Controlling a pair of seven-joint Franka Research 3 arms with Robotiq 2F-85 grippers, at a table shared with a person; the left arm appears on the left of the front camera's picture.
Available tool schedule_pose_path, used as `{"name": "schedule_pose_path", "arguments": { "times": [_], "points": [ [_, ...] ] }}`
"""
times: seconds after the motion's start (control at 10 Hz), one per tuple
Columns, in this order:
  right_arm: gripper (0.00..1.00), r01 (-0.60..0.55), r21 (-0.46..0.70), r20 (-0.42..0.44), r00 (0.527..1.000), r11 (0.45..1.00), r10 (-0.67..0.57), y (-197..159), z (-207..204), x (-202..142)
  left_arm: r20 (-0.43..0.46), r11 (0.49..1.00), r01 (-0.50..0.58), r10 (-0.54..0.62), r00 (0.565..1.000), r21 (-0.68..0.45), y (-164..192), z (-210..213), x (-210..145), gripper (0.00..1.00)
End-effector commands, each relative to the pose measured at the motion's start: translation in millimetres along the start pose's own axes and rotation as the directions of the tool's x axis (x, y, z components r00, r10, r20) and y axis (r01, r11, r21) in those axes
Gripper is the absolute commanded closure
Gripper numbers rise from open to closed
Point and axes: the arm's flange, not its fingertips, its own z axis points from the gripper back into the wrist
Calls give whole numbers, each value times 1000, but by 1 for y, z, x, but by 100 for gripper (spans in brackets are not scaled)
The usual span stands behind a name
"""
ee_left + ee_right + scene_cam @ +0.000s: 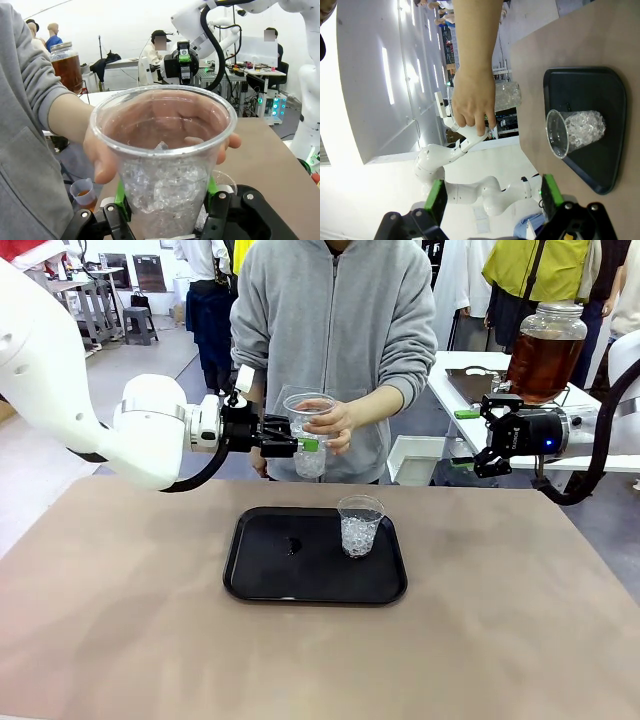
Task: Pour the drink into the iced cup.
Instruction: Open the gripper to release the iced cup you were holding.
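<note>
- L end effector [297, 443]: pads pinching iced cup [308, 435] low on both sides, above tabletop [120, 620] far edge; person's hand [335, 425] wraps cup near rim.
- R end effector [465, 438]: fingers spread, nothing between, off far-right corner, near drink [543, 365] in jar [558, 315].
- Tray [270, 560] mid-tabletop; second iced cup [360, 525] by its far-right corner; bare tabletop all round.

You've got a black tray [270, 570] lying flat near the middle of the brown table [120, 640]. Beyond it, a white table [470, 360] stands far right and a grey stool [140, 325] far left.
</note>
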Motion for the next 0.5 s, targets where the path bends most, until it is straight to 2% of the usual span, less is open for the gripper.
{"name": "schedule_pose_path", "arguments": {
  "times": [0.0,0.4],
  "points": [
    [0,-4,0,1,1000,1000,4,1,0,0,6,1000,7,-7,1000,-1,0,0,4,33],
    [0,-4,0,1,1000,1000,4,1,0,0,6,1000,7,-7,1000,-1,0,0,4,33]
  ]
}}
